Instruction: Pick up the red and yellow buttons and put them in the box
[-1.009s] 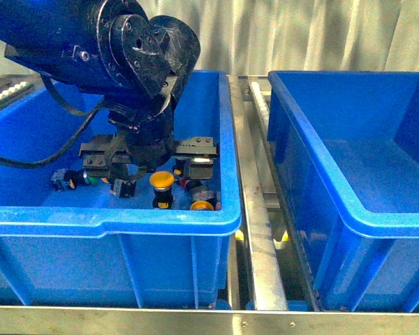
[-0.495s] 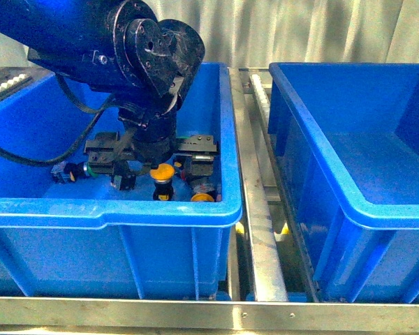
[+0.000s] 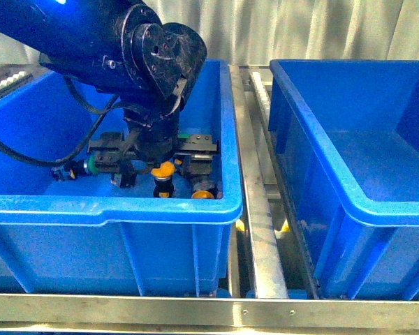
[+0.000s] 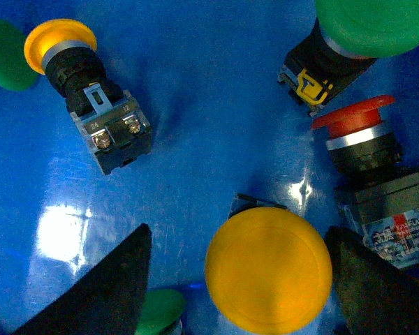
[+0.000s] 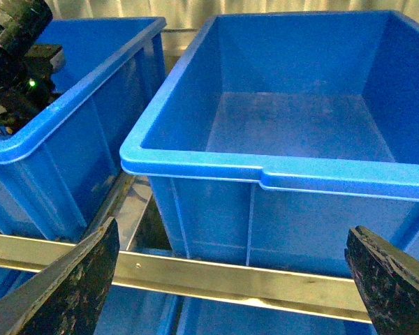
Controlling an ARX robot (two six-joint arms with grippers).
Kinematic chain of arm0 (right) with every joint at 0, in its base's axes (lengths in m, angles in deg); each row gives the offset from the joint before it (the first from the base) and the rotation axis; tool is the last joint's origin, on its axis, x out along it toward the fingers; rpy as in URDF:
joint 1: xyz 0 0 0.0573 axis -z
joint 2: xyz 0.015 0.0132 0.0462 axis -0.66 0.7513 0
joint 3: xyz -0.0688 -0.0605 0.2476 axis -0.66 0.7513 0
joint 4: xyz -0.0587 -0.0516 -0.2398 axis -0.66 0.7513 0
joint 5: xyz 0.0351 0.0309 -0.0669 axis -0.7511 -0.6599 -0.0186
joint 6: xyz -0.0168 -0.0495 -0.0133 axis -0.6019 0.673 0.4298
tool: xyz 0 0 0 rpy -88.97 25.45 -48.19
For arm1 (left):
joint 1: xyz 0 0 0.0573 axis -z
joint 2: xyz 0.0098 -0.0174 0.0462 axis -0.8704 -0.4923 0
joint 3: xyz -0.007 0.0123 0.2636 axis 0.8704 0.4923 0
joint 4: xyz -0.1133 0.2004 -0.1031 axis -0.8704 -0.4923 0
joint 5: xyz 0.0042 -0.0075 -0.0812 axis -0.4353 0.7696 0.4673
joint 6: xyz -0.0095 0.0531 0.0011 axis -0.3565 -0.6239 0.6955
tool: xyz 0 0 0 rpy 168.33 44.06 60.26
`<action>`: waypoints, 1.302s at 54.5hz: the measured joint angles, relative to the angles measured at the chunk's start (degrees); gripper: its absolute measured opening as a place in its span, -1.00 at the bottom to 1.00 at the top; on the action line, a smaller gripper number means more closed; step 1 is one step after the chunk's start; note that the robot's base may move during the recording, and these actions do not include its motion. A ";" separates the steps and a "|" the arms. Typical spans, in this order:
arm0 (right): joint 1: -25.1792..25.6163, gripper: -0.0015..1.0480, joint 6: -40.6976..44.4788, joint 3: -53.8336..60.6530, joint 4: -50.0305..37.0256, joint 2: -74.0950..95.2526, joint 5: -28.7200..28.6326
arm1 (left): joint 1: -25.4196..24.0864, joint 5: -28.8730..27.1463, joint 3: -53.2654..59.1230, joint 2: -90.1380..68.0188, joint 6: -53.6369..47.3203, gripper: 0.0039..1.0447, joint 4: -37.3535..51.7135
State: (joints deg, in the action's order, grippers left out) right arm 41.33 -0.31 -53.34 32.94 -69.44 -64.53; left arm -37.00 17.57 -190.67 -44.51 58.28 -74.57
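Observation:
My left gripper point(image 3: 159, 166) is low inside the left blue bin point(image 3: 112, 209), open. An upright yellow button point(image 4: 268, 269) stands between its two dark fingers point(image 4: 105, 293) without either touching it; in the front view its cap point(image 3: 163, 169) shows under the wrist. Close by are a red button point(image 4: 355, 122) on its side, a second yellow button point(image 4: 61, 43) lying down, and another yellow cap point(image 3: 202, 195) by the bin's front wall. The box point(image 3: 349, 206) on the right holds nothing. My right gripper point(image 5: 230, 286) hangs open and empty in front of the box point(image 5: 286, 174).
Green-capped buttons point(image 4: 373, 24) point(image 4: 3, 54) point(image 4: 157, 310) lie around the yellow one. A metal roller rail point(image 3: 255, 209) runs between the two bins, and a steel frame bar point(image 5: 230, 279) crosses in front of them. The left arm's bulk point(image 3: 126, 49) hides much of the left bin's floor.
The left arm has sunk deeper into the left bin, bringing its open fingers down around the upright yellow button. The buttons have not moved.

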 joint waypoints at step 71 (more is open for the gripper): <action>0.00 0.87 0.02 0.00 0.00 0.00 0.00 | -18.95 41.90 54.62 53.99 -7.54 -0.36 39.15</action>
State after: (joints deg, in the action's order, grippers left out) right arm 41.33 -0.29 -53.34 32.94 -69.44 -64.53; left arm -55.95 59.47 -136.05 9.48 50.74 -35.42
